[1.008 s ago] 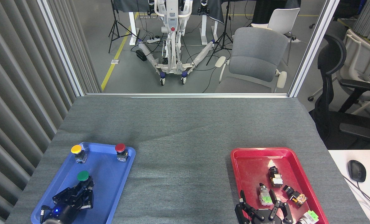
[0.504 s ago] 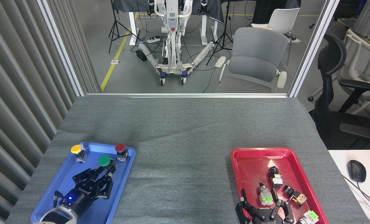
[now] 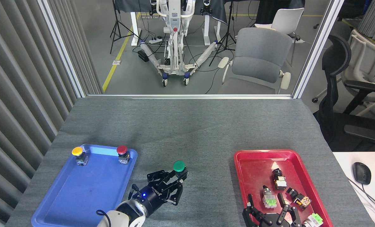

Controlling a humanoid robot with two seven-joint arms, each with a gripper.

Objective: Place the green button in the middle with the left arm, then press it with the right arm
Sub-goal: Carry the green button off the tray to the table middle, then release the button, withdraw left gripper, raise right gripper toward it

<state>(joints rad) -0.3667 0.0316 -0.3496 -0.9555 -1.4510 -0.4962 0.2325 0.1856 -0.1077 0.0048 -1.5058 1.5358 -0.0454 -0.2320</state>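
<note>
I'm holding the green button [image 3: 179, 165] clamped in my left gripper [image 3: 178, 175], over bare cloth between the blue tray [image 3: 80, 195] and red tray [image 3: 253, 157]. I'm aiming to lower it level before releasing. My right gripper [image 3: 271, 214] is waiting, fingers spread.

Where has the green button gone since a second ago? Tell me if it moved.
Yes. The green button, held in the left gripper, moved right, off the blue tray and over the bare grey table.
</note>
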